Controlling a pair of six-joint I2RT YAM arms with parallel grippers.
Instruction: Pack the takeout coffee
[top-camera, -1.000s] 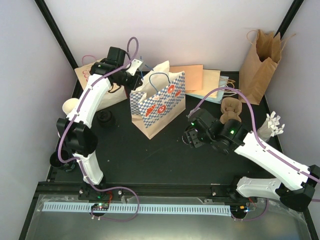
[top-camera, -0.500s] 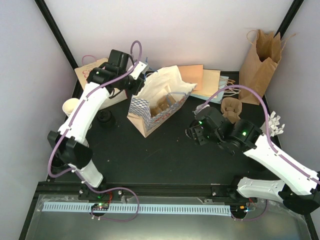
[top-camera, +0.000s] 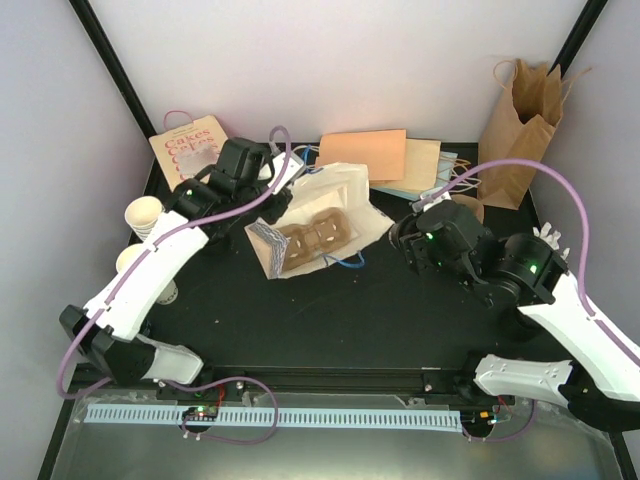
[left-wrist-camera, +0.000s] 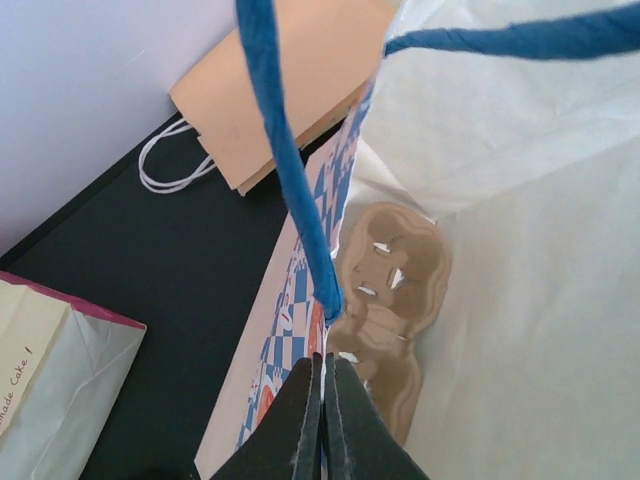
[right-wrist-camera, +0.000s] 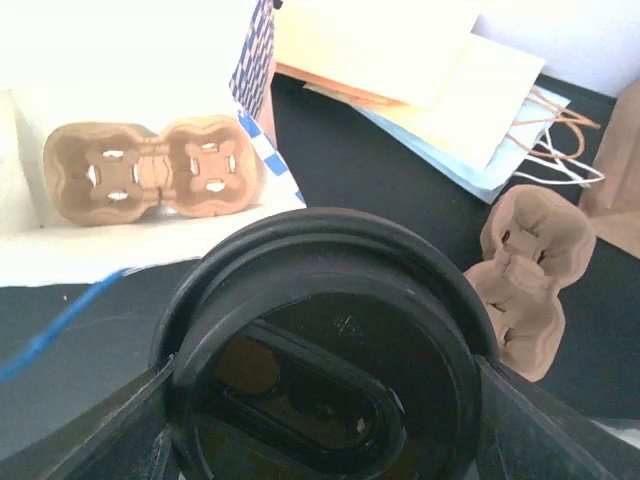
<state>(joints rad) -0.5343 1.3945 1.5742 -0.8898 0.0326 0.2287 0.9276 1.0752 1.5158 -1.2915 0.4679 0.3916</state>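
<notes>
Black-lidded cup gripped, checkered bag open.

The right gripper clamps the cup by its body over the dark table, just right of the bag, whose open mouth shows its white inside. The left gripper is pinched shut on the bag's rim, beside the blue handle. A brown cup tray lies inside the bag, and a second tray sits on the table beyond the cup. Two cream cups sit near the left edge. Farther back lie flat paper bags, and a brown bag stands in the right corner.
</notes>
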